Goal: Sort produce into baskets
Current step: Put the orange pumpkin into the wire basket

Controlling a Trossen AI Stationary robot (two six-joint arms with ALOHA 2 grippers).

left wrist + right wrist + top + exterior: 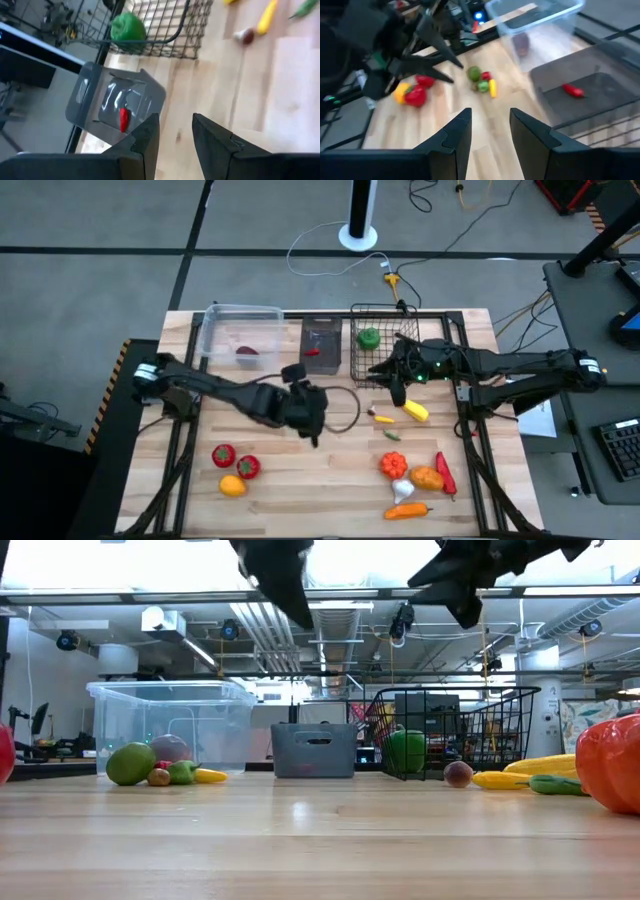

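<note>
My left gripper (296, 375) (175, 130) hangs open and empty above the table, just near of the dark bin (321, 345), pointing down and to the right. A red chili (123, 119) lies in that bin. My right gripper (380, 370) (490, 130) is open and empty too, raised over the near side of the wire basket (385, 345), which holds a green pepper (368, 337). The clear tub (240, 335) holds one dark red piece (247, 353). Loose produce lies on the table at the near left (235, 465) and the near right (415, 475).
A yellow piece (415, 411), a small yellow one (383, 418) and a green chili (392, 435) lie near the basket. A green fruit with small pieces (480, 80) lies by the left arm. Bare wood lies between the two near clusters.
</note>
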